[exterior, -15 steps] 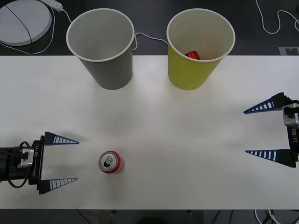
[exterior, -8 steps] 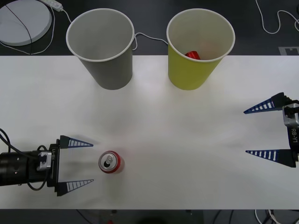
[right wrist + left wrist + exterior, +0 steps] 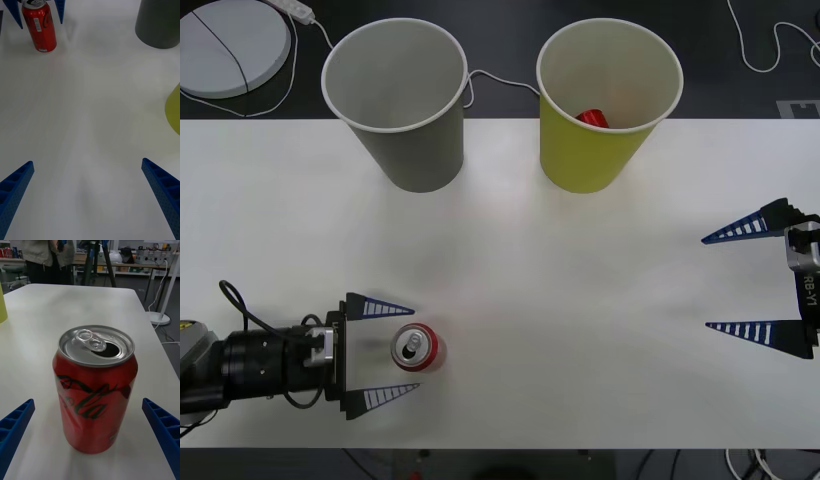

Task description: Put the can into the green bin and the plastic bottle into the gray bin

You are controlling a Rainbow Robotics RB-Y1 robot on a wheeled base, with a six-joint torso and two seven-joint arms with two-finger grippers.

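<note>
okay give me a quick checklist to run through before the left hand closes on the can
1. Can upright on the table: ok.
2. Left hand open: ok.
3. Can between the fingers: not ok, only the tips flank it.
4. Green bin upright, mouth open: ok; a red object lies inside.
5. Right hand away from the can, open at the table's right edge: ok.
6. Path from can to green bin free: ok.
</note>
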